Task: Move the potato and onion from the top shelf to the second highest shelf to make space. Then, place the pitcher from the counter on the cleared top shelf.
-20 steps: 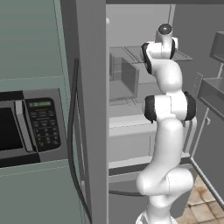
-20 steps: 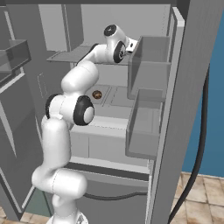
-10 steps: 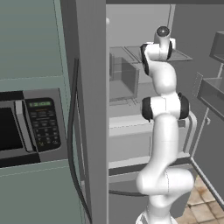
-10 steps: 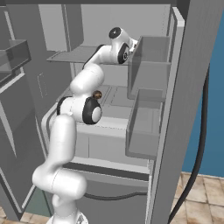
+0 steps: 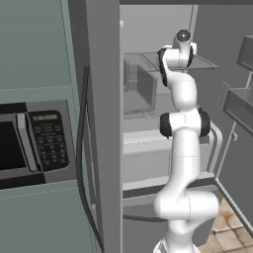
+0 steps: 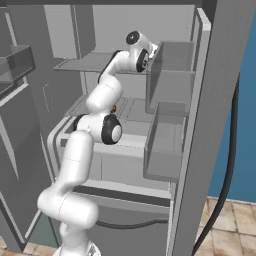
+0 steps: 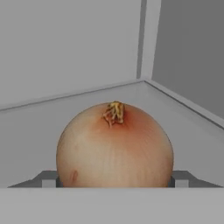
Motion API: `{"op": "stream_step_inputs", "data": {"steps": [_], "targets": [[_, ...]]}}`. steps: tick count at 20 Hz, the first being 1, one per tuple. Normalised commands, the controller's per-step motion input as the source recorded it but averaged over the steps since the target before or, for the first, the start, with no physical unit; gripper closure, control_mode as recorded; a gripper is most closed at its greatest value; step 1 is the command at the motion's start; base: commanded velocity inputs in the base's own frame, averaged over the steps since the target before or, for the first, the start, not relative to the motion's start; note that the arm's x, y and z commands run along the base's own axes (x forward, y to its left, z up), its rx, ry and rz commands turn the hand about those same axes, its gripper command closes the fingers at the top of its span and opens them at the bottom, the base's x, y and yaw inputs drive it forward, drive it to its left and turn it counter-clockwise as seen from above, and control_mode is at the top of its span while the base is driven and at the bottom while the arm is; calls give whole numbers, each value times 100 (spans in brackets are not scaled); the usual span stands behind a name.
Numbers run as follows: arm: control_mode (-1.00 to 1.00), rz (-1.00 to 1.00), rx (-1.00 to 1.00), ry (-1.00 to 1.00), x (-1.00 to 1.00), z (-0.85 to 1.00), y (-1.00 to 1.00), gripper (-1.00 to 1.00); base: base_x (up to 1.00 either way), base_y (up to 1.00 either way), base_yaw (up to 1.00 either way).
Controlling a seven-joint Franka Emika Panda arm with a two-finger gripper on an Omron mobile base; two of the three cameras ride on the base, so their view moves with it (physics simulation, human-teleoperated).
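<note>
Gripper (image 7: 114,178) straddling onion (image 7: 114,146) on top shelf (image 7: 39,124), jaws wide (grasp pending); corner at 1 o'clock; pitcher placement outstanding.

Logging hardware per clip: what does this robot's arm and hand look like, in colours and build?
The arm is glossy white, built of rounded tubular links with dark grey-black bands at the joints and a round dark cap on the uppermost joint. No cables or markings are visible on it. Of the hand, two small dark grey, blocky fingertips show in the hand view.
</note>
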Motion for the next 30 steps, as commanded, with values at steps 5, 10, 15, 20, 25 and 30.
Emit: {"op": "stream_step_inputs", "data": {"steps": [5,10,15,20,25,30], "targets": [[-100,1,-7,-33,-38,-98,0,100,0,0,0],[-100,4,-11,-43,-79,-70,12,100,0,0,0],[-100,7,-12,-39,-96,-35,31,100,0,0,0],[-100,10,-12,-10,-100,20,40,100,0,0,0],[-100,14,-10,4,-100,61,26,100,0,0,0],[-100,13,-11,15,-100,50,31,100,0,0,0]]}}
